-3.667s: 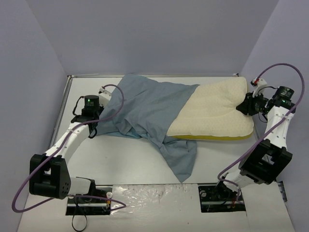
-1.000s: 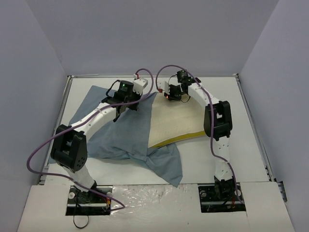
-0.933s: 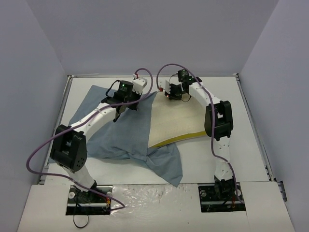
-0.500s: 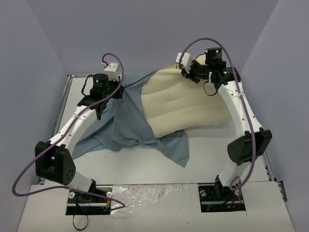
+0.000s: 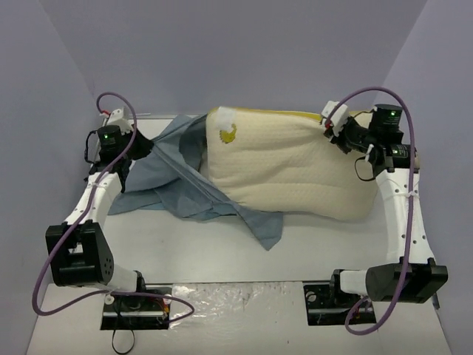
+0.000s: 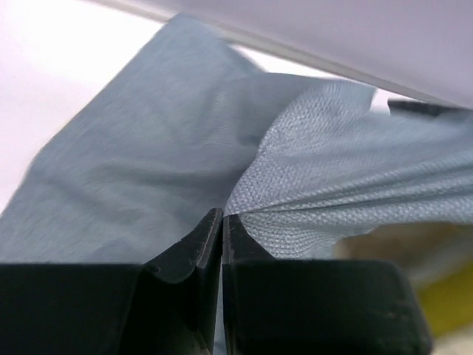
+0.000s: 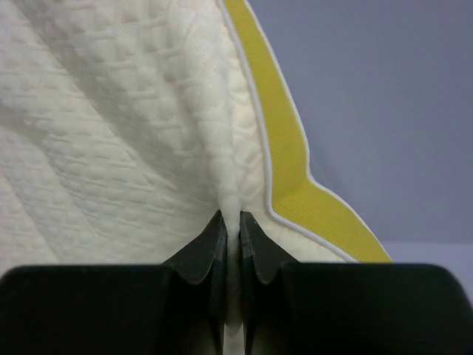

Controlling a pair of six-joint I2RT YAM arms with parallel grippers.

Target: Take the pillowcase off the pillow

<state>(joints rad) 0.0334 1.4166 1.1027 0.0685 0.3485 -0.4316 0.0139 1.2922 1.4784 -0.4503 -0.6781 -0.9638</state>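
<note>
The left arm [image 5: 94, 198] reaches to the upper left of the frame, its left tool [image 5: 139, 145] pinched together on a fold of the grey-blue pillowcase [image 5: 174, 181]. The right arm [image 5: 403, 211] stretches up the right side, its right tool [image 5: 341, 134] clamped on a fold of the pillow [image 5: 288, 166] at centre. Compared with half a second ago, both arms are further apart and more pillow is bared above the worktop [image 5: 332, 244].

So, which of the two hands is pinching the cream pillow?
The right hand, shut on a fold of the quilted cream pillow beside its yellow band. The left hand is shut on the grey-blue pillowcase instead.
</note>
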